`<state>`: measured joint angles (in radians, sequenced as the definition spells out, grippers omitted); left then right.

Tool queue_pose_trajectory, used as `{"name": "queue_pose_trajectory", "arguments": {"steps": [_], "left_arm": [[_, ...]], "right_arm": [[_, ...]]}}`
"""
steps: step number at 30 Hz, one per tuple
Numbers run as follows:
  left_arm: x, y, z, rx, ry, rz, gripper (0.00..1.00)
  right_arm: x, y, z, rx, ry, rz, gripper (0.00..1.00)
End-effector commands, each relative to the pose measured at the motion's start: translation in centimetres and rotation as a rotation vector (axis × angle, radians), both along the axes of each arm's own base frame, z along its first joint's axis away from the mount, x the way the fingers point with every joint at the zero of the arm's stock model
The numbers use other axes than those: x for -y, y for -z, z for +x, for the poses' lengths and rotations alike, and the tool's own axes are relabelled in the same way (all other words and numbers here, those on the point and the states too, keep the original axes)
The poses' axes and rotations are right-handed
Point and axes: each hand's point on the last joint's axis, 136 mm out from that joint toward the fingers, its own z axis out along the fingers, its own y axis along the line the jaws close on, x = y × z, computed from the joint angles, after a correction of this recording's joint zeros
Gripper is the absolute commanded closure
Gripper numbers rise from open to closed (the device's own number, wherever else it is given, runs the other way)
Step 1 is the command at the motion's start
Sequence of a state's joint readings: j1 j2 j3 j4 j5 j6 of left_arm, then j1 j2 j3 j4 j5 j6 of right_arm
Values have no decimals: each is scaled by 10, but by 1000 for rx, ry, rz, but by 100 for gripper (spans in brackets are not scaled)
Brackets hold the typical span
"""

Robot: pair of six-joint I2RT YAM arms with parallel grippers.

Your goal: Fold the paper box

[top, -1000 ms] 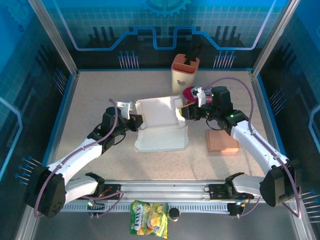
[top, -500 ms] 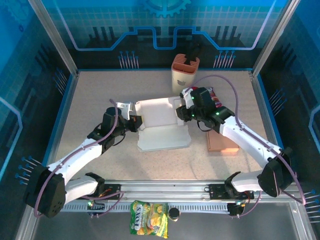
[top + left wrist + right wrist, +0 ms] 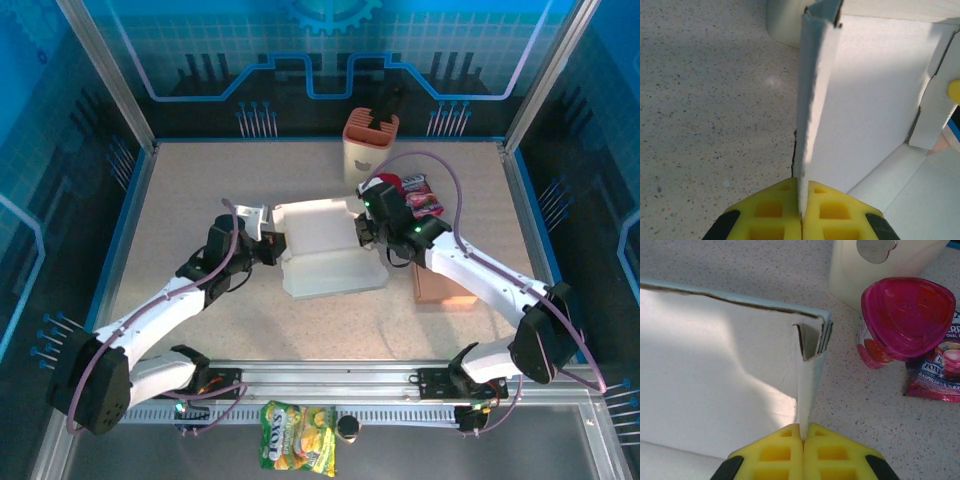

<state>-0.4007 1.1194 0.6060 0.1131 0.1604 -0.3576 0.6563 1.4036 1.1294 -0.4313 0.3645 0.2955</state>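
So, left gripper [image 3: 272,246]: I had it clamped tight on the left side wall of the paper box [image 3: 328,252], thin card nipped between the yellow pads [image 3: 771,212]
Left wall: it stood upright, running straight away from those pads toward the far corner
Box position: it sat mid-table between the two arms, long axis across the table from left to right, with a panel lying low toward the arm bases
Right wall: it stood upright too, a folded corner flap tucked at its far end
Right gripper [image 3: 803,432]: I had it closed fully on the top edge of that right wall, card between its pads
Deciding relation: the box lay directly between the grippers, each holding the wall on its own side, so neither arm was nearer
Next move, my guess: both walls needed to be kept square while the low panel came up
Right of the box: the pink-lidded cup [image 3: 901,320] stood near that corner but apart from it, so I judged a wide swing there risky
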Motion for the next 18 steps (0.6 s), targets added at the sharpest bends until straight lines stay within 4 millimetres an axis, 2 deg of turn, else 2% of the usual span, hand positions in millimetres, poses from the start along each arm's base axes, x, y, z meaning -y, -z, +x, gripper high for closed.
{"name": "queue_pose_trajectory", "arguments": {"steps": [1,4,8,14,18], "left_arm": [[10,-24,6,71,31,-10,100],[12,-21,7,68,29,4,100],[12,-13,8,51,13,28,100],[12,18,11,-1,-18,93,100],[10,47,14,-47,-69,177,100]], "right_arm": [[-11,2,3,2,-3,11,91],[-14,9,5,-15,-7,9,87],[-13,24,9,-43,5,11,86],[-13,52,11,-79,37,12,91],[-10,76,11,-105,80,8,99]]}}
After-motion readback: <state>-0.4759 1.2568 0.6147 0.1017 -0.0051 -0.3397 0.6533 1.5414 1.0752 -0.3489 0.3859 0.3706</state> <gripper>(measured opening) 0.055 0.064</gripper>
